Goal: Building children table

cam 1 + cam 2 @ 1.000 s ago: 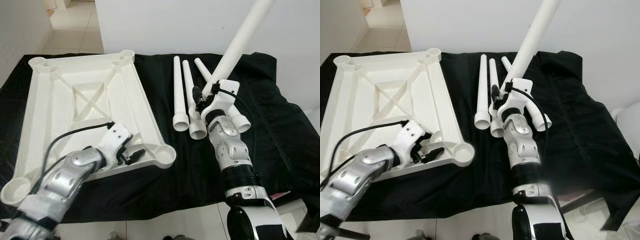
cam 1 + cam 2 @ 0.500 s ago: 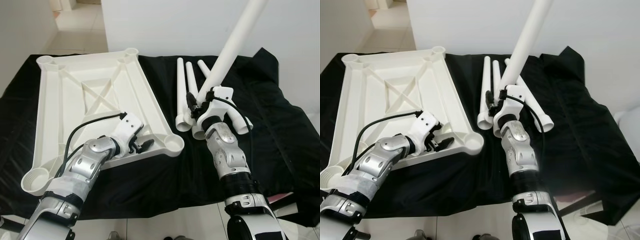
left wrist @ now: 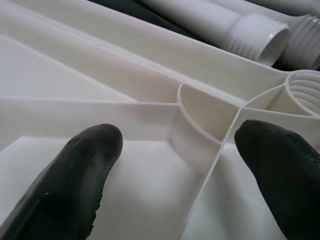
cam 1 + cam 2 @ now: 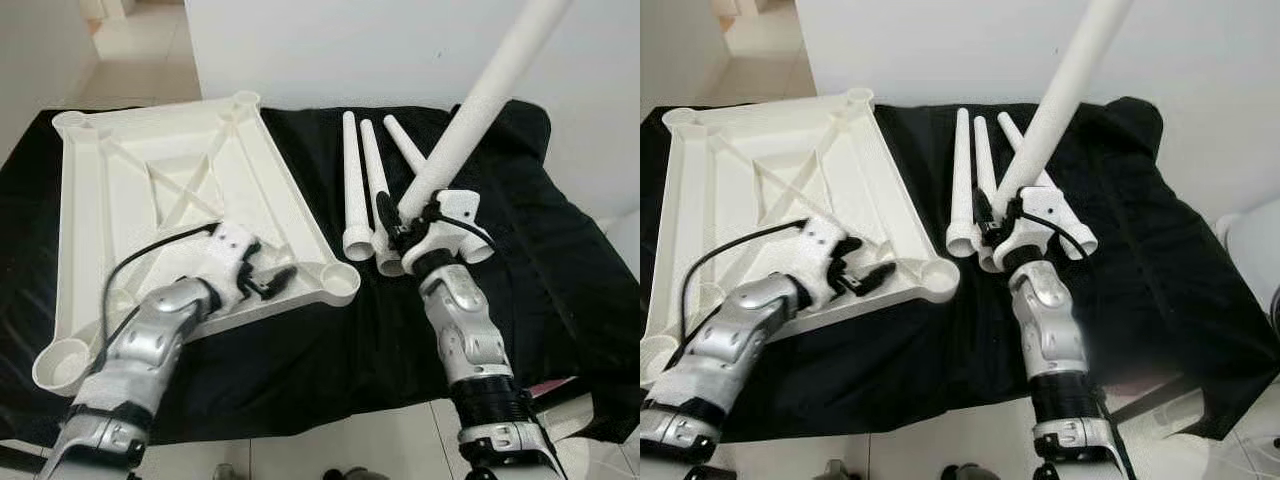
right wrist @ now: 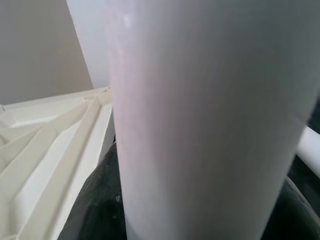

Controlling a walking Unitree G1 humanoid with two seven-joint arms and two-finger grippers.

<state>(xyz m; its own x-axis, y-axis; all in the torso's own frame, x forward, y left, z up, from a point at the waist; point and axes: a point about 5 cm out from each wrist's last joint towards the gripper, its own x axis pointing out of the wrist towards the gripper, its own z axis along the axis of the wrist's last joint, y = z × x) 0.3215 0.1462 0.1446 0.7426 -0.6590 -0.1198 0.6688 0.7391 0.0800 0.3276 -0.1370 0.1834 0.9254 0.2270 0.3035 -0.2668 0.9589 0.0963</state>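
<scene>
Left eye view: the upturned tabletop (image 4: 150,190) lies on the black cloth (image 4: 560,270), its 5 o'clock corner socket (image 4: 338,281) free; the right gripper (image 4: 412,226), fingers shut round a raised white leg (image 4: 480,110), should bring the threaded end squarely over that socket before turning. Left wrist view: the left gripper (image 3: 175,165) has its fingers (image 3: 75,170) wide apart, gripping nothing, straddling a rib beside the socket (image 3: 305,92), so pressing down there would steady the top.
</scene>
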